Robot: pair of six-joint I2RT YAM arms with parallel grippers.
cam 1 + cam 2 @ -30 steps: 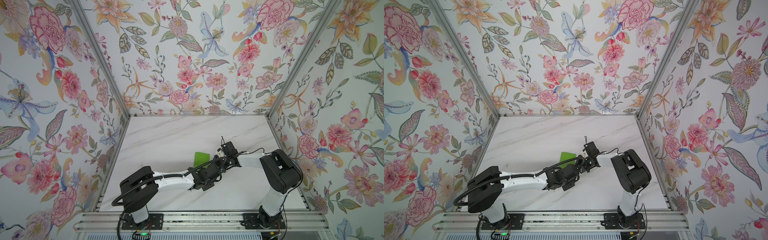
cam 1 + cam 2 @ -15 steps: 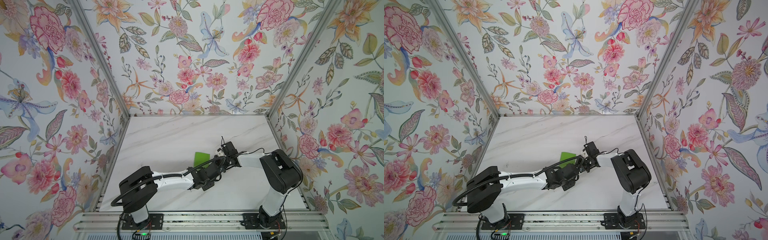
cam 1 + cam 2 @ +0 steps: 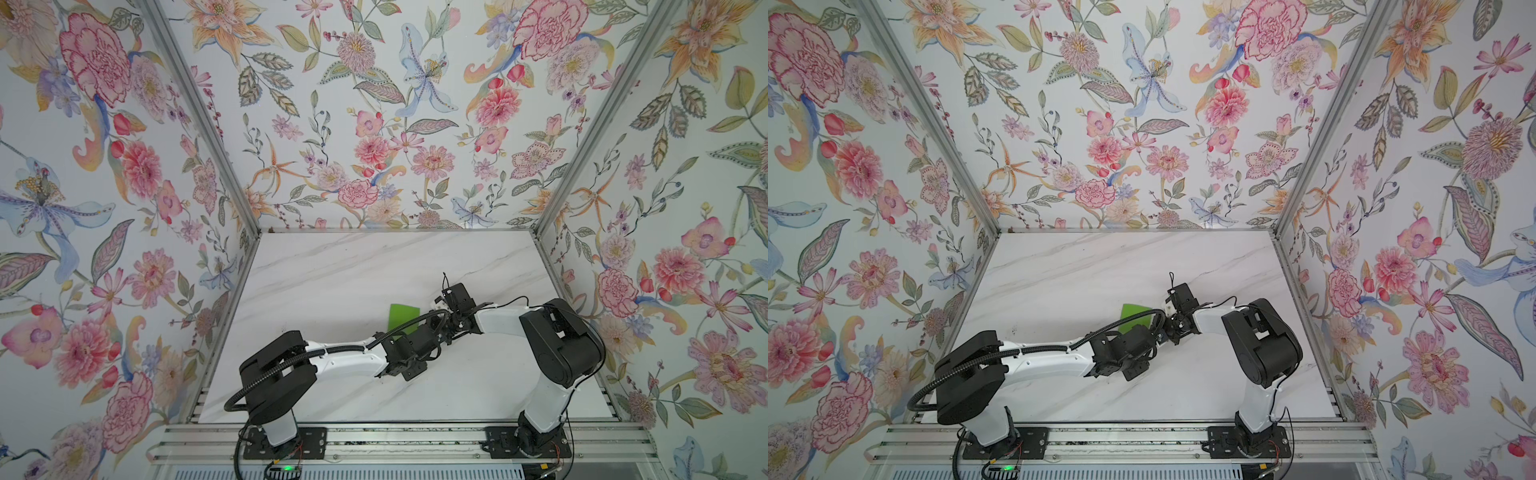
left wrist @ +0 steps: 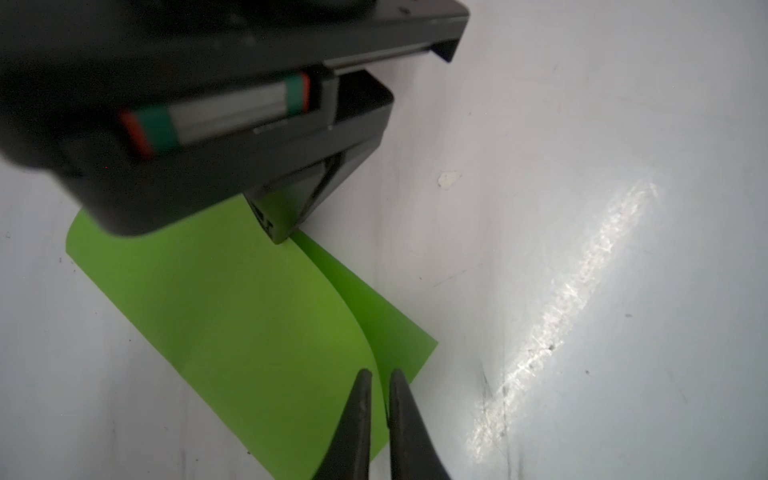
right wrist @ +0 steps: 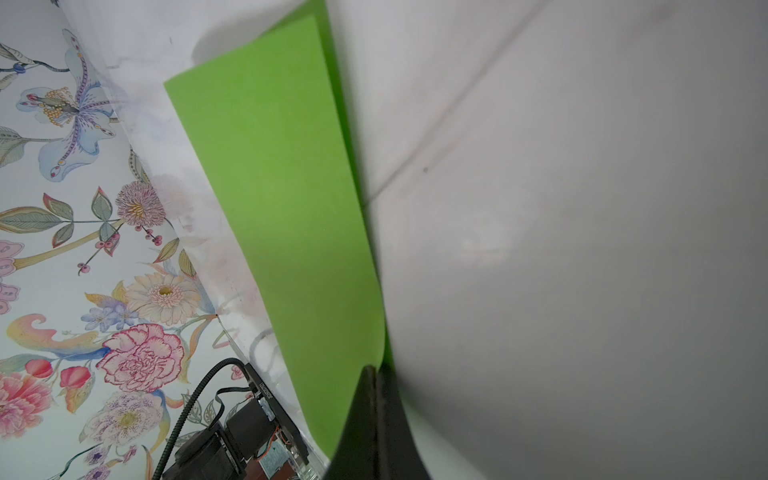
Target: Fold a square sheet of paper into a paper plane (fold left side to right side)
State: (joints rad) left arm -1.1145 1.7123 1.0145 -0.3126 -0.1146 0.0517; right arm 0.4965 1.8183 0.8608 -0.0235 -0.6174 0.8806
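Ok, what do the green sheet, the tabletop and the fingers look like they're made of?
Green sheet: probably thin matte paper; it bends in a smooth curve where lifted and shows no gloss.
Tabletop: white marble-look slab with grey veins and a semi-gloss sheen; stone or laminate, cannot tell.
Left fingers: black, matte, likely moulded plastic; tapered, no metallic shine.

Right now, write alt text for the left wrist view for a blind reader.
A thin bright green sheet of paper, folded over with its upper layer bowed, lies on a white marble table. The left hand's fingers stand slightly apart around the upper layer's edge at one end; the right hand clamps the other.
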